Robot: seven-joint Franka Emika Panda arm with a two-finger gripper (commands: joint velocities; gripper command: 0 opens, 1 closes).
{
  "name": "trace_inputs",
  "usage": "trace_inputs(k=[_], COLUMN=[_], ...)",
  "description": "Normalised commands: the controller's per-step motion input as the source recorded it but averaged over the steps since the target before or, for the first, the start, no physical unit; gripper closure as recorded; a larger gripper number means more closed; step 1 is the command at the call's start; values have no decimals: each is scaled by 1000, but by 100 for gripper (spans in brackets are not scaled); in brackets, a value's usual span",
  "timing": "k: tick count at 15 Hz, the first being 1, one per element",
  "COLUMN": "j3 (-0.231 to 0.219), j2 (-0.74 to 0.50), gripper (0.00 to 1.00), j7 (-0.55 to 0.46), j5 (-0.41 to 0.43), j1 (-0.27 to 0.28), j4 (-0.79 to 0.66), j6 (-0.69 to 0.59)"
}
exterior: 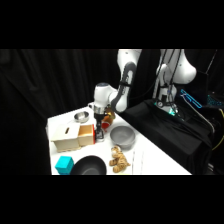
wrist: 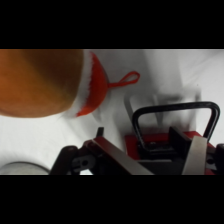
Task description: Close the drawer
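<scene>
Matt orange-brown drawer [exterior: 86, 134]; glossy black bowl [exterior: 90, 165]; dull metal bowl [exterior: 122, 136].

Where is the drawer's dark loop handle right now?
In the wrist view, the dark loop handle stands at lower right, just beyond the pincer, on the orange-brown drawer of the beige box, left of the grey bowl in the side view.

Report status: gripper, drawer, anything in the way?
Gripper down at the drawer front, by its loop handle. Drawer not flush with the beige box. Grey bowl close beside.
</scene>
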Motion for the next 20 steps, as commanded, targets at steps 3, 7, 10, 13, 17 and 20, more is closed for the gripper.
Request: trace_inputs(k=[3, 7, 10, 13, 17, 20], j3=[27, 21, 11, 51, 77, 42], j2=[88, 65, 127, 268, 408, 351], gripper=[0, 0, 0, 0, 0, 0], j7=[-26, -53, -81, -145, -179, -108], j5=[78, 62, 44, 52, 66, 45], j1=[-31, -55, -77, -144, -175, -99], j4=[164, 267, 404, 577, 752, 702], j6=[57, -111, -211, -265, -295, -223])
